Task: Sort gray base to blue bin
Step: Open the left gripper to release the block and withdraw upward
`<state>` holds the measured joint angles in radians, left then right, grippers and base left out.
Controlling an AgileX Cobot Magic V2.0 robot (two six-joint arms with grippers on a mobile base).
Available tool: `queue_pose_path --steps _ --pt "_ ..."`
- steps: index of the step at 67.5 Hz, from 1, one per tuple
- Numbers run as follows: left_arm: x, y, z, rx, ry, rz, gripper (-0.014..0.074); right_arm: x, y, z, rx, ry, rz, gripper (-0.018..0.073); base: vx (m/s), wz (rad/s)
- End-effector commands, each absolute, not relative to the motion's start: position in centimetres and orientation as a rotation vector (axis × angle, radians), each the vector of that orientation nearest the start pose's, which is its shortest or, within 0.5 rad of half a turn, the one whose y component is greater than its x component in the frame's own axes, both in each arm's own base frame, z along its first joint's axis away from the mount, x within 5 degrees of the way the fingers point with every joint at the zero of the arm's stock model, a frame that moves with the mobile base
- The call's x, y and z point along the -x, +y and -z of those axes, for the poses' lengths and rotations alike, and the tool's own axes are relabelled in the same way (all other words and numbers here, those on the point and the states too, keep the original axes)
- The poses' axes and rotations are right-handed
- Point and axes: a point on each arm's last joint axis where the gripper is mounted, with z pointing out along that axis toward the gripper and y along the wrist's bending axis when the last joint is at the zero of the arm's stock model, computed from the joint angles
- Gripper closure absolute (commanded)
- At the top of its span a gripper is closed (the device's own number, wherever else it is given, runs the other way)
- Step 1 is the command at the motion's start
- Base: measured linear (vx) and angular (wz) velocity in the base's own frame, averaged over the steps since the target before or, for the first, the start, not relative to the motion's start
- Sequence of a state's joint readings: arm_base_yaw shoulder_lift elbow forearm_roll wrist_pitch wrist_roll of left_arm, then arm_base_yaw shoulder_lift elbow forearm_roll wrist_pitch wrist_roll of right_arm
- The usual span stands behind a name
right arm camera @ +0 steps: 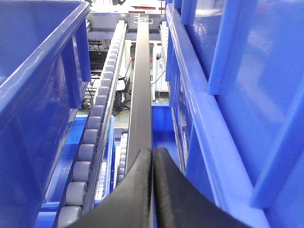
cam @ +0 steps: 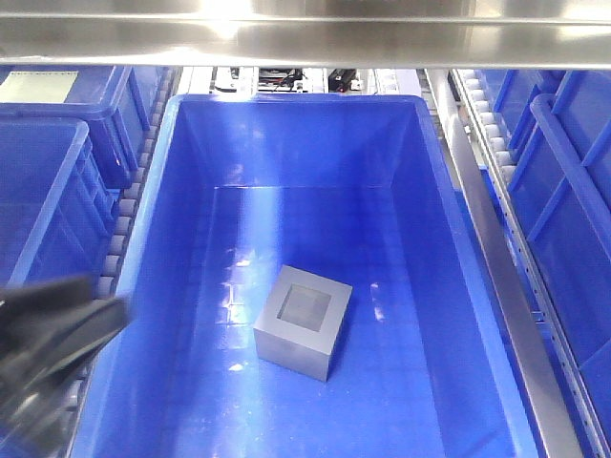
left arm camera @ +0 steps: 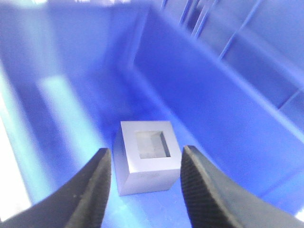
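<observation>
The gray block sits in the big blue bin.

The blue bin (cam: 172, 191) holds the gray base (cam: 304, 322) on its floor. The left fingers (left arm camera: 97, 190) are spread, block at twelve o'clock between them. Right fingers (right arm camera: 164, 190) are pressed together, far off.

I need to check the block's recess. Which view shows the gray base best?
The left wrist view: the gray base is close, recess facing up. The front view shows it whole but smaller, on the blue bin floor. The right wrist view misses it.
</observation>
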<state>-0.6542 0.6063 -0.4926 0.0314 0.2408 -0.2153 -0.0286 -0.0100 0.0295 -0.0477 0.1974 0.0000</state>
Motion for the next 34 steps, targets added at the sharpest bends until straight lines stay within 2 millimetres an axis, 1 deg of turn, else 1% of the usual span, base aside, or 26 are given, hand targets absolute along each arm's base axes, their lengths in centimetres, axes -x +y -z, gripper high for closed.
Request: queue_pose_path --steps 1,11,18,23,28,34 --pt "-8.5 -6.5 -31.4 -0.438 1.685 0.593 0.0259 -5.6 -0.2 -19.1 0.025 1.615 0.076 0.0564 0.0 0.0" --pt "-5.8 -4.4 -31.1 -0.419 1.611 0.606 0.0259 -5.6 -0.2 -19.1 0.025 1.615 0.076 0.0564 0.0 0.0" --pt "-4.7 -3.5 -31.0 -0.416 1.598 0.607 0.0265 -5.6 -0.2 -19.1 0.025 1.615 0.076 0.0564 0.0 0.0" --pt "-4.1 -3.1 -31.0 -0.411 1.584 0.61 0.0292 -5.6 -0.2 -19.1 0.025 1.615 0.076 0.0564 0.0 0.0" --pt "-3.9 -2.9 -31.0 -0.41 1.582 0.611 0.0367 -5.6 -0.2 -19.1 0.025 1.615 0.076 0.0564 0.0 0.0" --pt "-3.8 -2.8 -31.0 -0.41 1.584 0.612 0.0527 -5.6 -0.2 -19.1 0.025 1.615 0.076 0.0564 0.0 0.0"
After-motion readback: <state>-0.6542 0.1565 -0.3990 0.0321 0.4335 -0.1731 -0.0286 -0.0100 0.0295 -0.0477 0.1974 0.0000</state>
